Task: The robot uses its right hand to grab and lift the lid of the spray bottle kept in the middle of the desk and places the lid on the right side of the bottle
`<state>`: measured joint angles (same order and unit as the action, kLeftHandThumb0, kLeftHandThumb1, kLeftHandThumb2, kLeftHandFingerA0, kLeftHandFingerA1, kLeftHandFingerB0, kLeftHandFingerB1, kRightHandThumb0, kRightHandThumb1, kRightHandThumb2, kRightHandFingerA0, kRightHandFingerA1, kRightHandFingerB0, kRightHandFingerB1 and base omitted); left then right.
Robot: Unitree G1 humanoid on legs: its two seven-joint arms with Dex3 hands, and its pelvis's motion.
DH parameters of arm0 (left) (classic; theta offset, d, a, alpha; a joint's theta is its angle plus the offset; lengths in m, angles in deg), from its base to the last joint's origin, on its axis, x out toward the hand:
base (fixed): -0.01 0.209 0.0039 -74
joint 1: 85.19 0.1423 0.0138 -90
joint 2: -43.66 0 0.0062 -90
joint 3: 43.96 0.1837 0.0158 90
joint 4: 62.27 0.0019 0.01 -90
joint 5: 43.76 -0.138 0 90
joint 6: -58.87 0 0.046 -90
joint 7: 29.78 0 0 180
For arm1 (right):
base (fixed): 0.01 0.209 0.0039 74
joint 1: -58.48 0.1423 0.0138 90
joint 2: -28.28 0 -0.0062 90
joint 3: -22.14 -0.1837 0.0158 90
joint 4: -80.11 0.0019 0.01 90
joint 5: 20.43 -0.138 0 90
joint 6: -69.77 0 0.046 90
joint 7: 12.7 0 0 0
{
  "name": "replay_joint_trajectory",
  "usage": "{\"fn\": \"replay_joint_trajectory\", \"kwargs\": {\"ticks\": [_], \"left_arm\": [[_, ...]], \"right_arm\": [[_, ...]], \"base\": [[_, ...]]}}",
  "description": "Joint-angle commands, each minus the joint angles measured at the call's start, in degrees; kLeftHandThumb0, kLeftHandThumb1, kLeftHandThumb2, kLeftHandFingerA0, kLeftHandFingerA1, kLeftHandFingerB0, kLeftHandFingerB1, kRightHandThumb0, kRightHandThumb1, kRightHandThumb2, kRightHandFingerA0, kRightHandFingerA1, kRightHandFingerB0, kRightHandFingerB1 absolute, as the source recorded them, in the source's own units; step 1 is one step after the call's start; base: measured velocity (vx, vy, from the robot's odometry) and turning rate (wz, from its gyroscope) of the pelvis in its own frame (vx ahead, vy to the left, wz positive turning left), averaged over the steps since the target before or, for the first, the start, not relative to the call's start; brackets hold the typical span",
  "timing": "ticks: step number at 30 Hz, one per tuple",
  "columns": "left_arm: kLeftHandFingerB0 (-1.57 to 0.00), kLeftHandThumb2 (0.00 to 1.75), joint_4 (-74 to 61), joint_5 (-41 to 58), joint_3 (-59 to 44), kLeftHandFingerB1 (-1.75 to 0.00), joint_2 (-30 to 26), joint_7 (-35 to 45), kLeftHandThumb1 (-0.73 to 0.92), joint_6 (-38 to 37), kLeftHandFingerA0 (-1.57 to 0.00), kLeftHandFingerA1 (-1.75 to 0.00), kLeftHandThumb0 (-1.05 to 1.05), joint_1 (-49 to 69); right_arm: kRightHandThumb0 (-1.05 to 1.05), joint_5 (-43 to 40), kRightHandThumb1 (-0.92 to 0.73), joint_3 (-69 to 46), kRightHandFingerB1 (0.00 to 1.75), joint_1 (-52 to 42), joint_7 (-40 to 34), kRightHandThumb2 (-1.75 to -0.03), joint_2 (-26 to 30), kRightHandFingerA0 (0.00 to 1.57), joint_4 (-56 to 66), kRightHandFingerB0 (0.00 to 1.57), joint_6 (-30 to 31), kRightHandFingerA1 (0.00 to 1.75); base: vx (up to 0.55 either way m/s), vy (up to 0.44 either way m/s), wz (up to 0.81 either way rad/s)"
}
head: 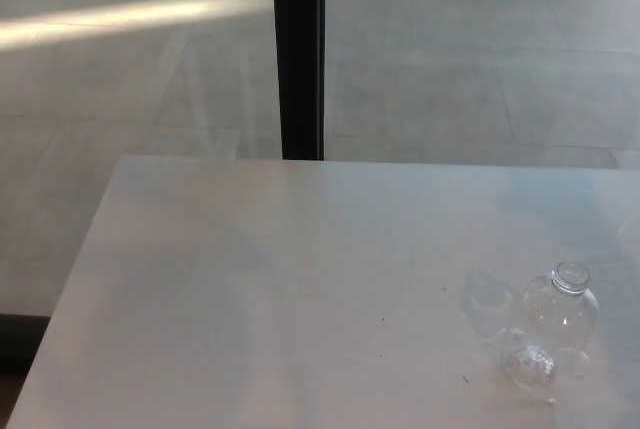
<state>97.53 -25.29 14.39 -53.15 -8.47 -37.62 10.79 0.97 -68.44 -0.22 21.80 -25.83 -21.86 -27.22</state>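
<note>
A small clear bottle (562, 311) stands upright on the white desk (250, 299), near its right front part. The bottle's threaded neck (572, 276) shows with no cap on it. A small clear rounded piece (530, 361) lies on the desk touching the bottle's front left; I cannot tell whether it is the lid. A faint glassy patch (487, 299) lies to the bottle's left, like light cast through it. Neither of my hands appears in the head view.
A black vertical post (298, 49) rises behind the desk's far edge. Grey floor (480, 59) lies beyond, with a bright streak of light at the upper left. The desk's left edge runs diagonally down to the lower left corner.
</note>
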Motion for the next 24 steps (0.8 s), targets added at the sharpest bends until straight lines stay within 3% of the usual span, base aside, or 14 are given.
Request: {"fn": "replay_joint_trajectory", "kwargs": {"ticks": [1,3,9,11,12,13,14,16,17,18,19,21,22,24], "left_arm": [[-0.34,0.66,-0.4,0.7,-0.3,-0.37,-0.4,0.6,0.89,-1.4,-0.51,-0.51,-0.81,0.5],[-0.34,0.67,-0.5,0.9,-0.4,-0.36,-0.4,0.2,0.89,-1.0,-0.51,-0.51,-0.82,0.4],[-0.35,0.67,-0.5,0.3,-0.1,-0.37,-0.6,-0.2,0.90,-1.7,-0.53,-0.52,-0.81,0.1],[-0.29,1.08,-0.6,0.5,-0.2,-0.51,-0.6,-0.2,0.70,-1.6,-0.46,-0.61,-0.76,0.2],[-0.29,1.08,-0.8,0.7,-0.4,-0.51,-0.6,-0.1,0.70,-1.3,-0.46,-0.61,-0.76,0.2],[-0.34,0.67,-1.0,0.8,-0.5,-0.37,-0.6,0.1,0.90,-1.3,-0.51,-0.51,-0.79,0.4],[-0.34,0.66,-1.2,1.0,-0.6,-0.37,-0.6,0.4,0.89,-1.3,-0.50,-0.51,-0.80,0.5],[-0.33,0.67,-1.1,0.8,-0.5,-0.36,-0.6,0.5,0.90,-1.1,-0.49,-0.50,-0.81,0.5],[-0.33,0.67,-0.8,0.7,-0.5,-0.36,-0.7,0.7,0.90,-1.2,-0.49,-0.50,-0.81,0.4],[-0.34,0.67,-1.0,0.4,-0.3,-0.37,-0.5,0.4,0.90,-1.8,-0.50,-0.51,-0.82,0.6],[-0.34,0.67,-1.0,0.5,-0.3,-0.37,-0.6,0.7,0.90,-1.6,-0.49,-0.51,-0.82,0.6],[-0.34,0.67,-0.8,0.5,-0.3,-0.37,-0.7,0.7,0.90,-1.5,-0.50,-0.50,-0.82,0.5],[-0.34,0.67,-0.8,0.5,-0.3,-0.37,-0.7,0.7,0.90,-1.5,-0.49,-0.50,-0.81,0.5],[-0.34,0.67,-0.9,0.5,-0.3,-0.37,-0.3,0.5,0.90,-1.5,-0.51,-0.51,-0.82,0.6]], "right_arm": [[-0.23,6.5,-0.74,3.9,0.99,-9.6,-8.8,-0.65,-3.0,0.78,1.8,0.76,-2.5,1.60],[-0.27,9.0,-0.74,5.4,0.79,-11.9,-13.8,-0.62,-4.6,0.79,0.4,0.78,-4.5,1.66],[-0.30,13.7,-0.73,8.6,0.60,-13.4,-19.0,-0.66,-4.5,0.81,-1.7,0.77,-5.8,1.54],[-0.32,14.8,-0.73,9.5,0.54,-13.8,-18.5,-0.63,-3.6,0.85,-1.3,0.70,-5.3,1.34],[-0.32,15.5,-0.73,10.3,0.54,-13.9,-17.5,-0.63,-3.1,0.85,-1.1,0.70,-4.5,1.34],[-0.32,15.7,-0.72,10.9,0.54,-14.1,-17.3,-0.63,-2.8,0.84,-1.3,0.67,-4.6,1.29],[-0.34,15.7,-0.70,11.0,0.50,-14.3,-17.7,-0.61,-2.7,0.83,-1.7,0.64,-5.1,1.21],[-0.38,15.7,-0.69,11.4,0.41,-15.0,-17.1,-0.60,-2.4,0.70,-1.2,0.51,-4.3,0.73],[-0.38,16.0,-0.69,11.5,0.41,-15.3,-17.0,-0.60,-2.2,0.70,-0.8,0.51,-4.1,0.73],[-0.48,16.2,-0.52,11.8,0.48,-16.1,-17.6,-0.84,-2.1,0.52,-0.5,0.33,-4.8,0.65],[-0.46,16.5,-0.63,12.1,0.31,-16.6,-17.5,-0.58,-2.0,0.44,-0.1,0.33,-4.7,0.49],[-0.57,16.8,-0.59,12.4,0.26,-18.0,-15.7,-0.60,-1.7,0.06,1.9,0.15,-3.9,0.29],[-0.71,17.1,-0.44,12.5,0.29,-18.3,-15.2,-0.78,-1.8,0.00,2.5,0.08,-3.4,0.14],[-0.81,16.9,-0.47,12.4,0.14,-18.6,-14.3,-0.76,-1.9,0.00,2.9,0.09,-2.8,0.00]], "base": [[0.00,0.000,0.00],[0.00,0.000,0.00],[0.00,0.000,0.00],[0.00,0.000,0.00],[0.00,0.000,0.00],[0.00,0.000,0.00],[0.00,0.000,0.00],[0.00,0.000,0.00],[0.00,0.000,0.00],[0.00,0.000,0.00],[0.00,0.000,0.00],[0.00,0.000,0.00],[0.00,0.000,0.00],[0.00,0.000,0.00]]}}
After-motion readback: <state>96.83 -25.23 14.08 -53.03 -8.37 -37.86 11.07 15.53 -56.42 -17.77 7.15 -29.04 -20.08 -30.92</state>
